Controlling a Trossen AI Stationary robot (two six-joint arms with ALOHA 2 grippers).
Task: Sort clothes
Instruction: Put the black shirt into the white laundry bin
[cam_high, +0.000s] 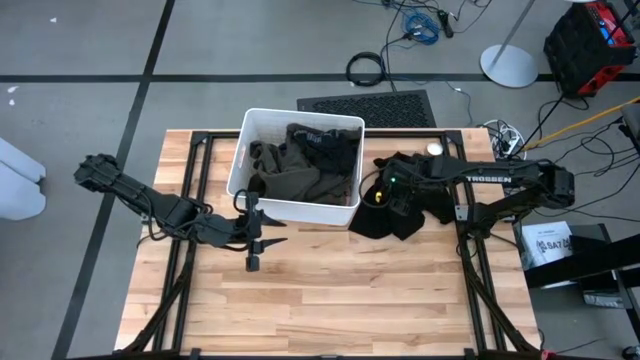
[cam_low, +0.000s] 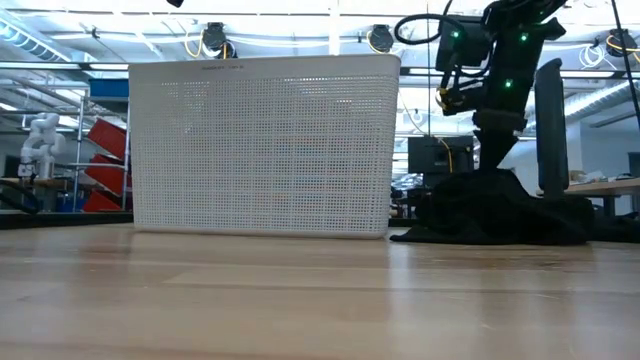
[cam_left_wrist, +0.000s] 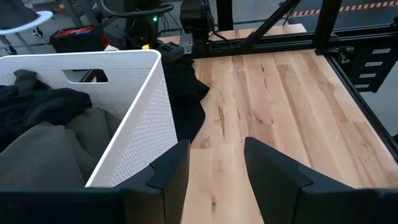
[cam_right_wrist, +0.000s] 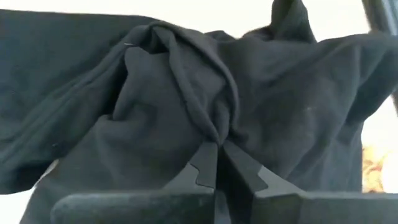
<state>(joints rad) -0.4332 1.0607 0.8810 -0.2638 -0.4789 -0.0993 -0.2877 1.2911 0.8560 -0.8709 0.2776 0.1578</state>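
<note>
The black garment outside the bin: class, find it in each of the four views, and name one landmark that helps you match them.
High view: black garment on the table, right of the white bin.
Low view: dark heap at right, beside the bin.
Left wrist view: past the bin's corner.
Right wrist view: fills the picture, pinched by the right gripper.
Shared landmark: the bin, absent only from the right wrist view.

Grey floor (cam_high: 90, 50) with black tape lines, a floor vent (cam_high: 367, 106), loose cables (cam_high: 420, 22).

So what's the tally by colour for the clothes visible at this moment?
Dark olive green garment, in the white bin: 1
Black garment in the bin: 1
Black garment on the table, pinched by the right gripper: 1
Total: 3
</note>
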